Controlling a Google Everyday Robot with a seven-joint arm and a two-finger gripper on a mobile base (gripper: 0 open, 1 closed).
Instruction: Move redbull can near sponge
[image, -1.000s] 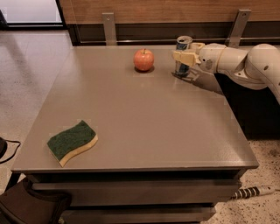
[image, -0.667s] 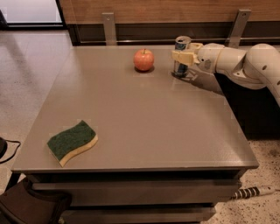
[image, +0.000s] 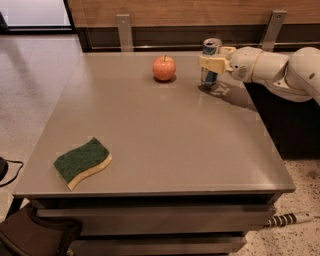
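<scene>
The redbull can (image: 210, 76), blue and silver, stands upright at the far right of the grey table (image: 165, 135). My gripper (image: 214, 59) reaches in from the right, its cream fingers (image: 212, 64) shut around the can's upper half. The can's base is at or just above the tabletop. The sponge (image: 82, 161), with a dark green top and pale yellow body, lies flat near the table's front left corner, far from the can and the gripper.
A red apple (image: 164, 68) sits at the far middle of the table, just left of the can. A wooden wall with metal brackets (image: 124, 31) runs behind the table. A power strip (image: 285, 218) lies on the floor at the right.
</scene>
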